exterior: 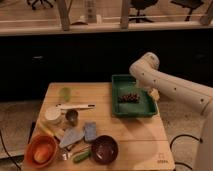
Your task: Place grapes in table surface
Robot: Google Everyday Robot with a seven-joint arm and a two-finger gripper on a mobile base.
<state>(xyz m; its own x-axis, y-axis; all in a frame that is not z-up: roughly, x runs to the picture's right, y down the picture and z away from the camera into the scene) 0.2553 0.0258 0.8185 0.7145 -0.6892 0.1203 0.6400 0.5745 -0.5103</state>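
The grapes, a small dark lumpy bunch, lie inside the green tray at the back right of the table surface, a light wooden slatted top. My white arm reaches in from the right, with its elbow above the tray's far right corner. My gripper hangs at the tray's right edge, a little to the right of the grapes and apart from them. It is open and holds nothing.
The table's left half holds a white cup, a small metal cup, a long utensil, a green item, blue-grey sponges, an orange bowl and a dark maroon bowl. A dark counter runs behind.
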